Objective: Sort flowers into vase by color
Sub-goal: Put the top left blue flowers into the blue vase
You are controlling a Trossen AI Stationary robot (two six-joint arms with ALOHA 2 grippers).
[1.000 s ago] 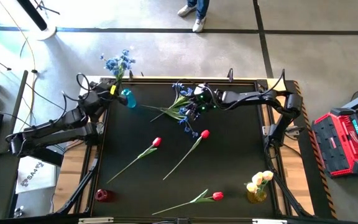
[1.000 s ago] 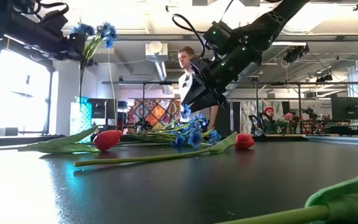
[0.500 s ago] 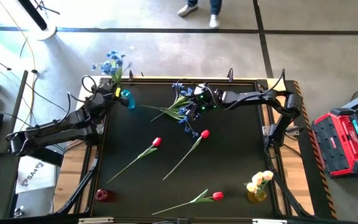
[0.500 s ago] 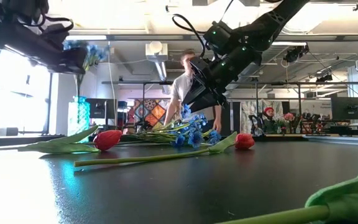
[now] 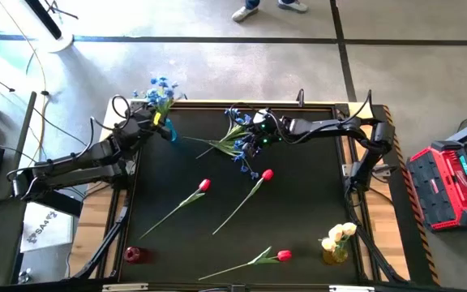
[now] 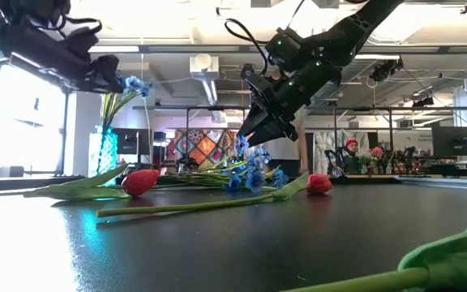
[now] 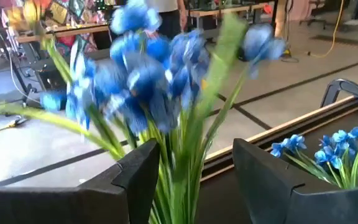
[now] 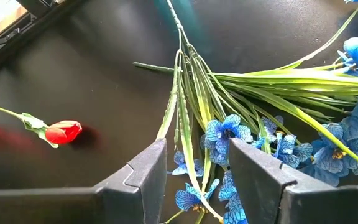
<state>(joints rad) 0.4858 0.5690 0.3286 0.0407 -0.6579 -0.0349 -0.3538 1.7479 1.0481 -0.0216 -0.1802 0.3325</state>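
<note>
A blue flower spray (image 5: 159, 89) stands in the blue vase (image 5: 166, 128) at the table's far left, with its stems in the vase mouth. My left gripper (image 7: 194, 155) is open. Its fingers stand on either side of the spray's green stems (image 7: 179, 180), just below the blossoms. Another blue spray (image 5: 233, 142) lies flat on the table at the far middle. My right gripper (image 8: 197, 149) hovers open just above that spray's stems, clear of them in the low view (image 6: 258, 134).
Three red tulips (image 5: 203, 186) (image 5: 267, 174) (image 5: 283, 255) lie on the black table. A red vase (image 5: 134, 255) stands at the near left. A yellow vase with pale yellow tulips (image 5: 337, 242) stands at the near right. A person's feet show beyond the far edge.
The blue spray at my left gripper has dropped lower into the blue vase. Its blossoms swung left and then back right. In the low view they still sit about level with the gripper's fingertips. My right gripper has kept still.
</note>
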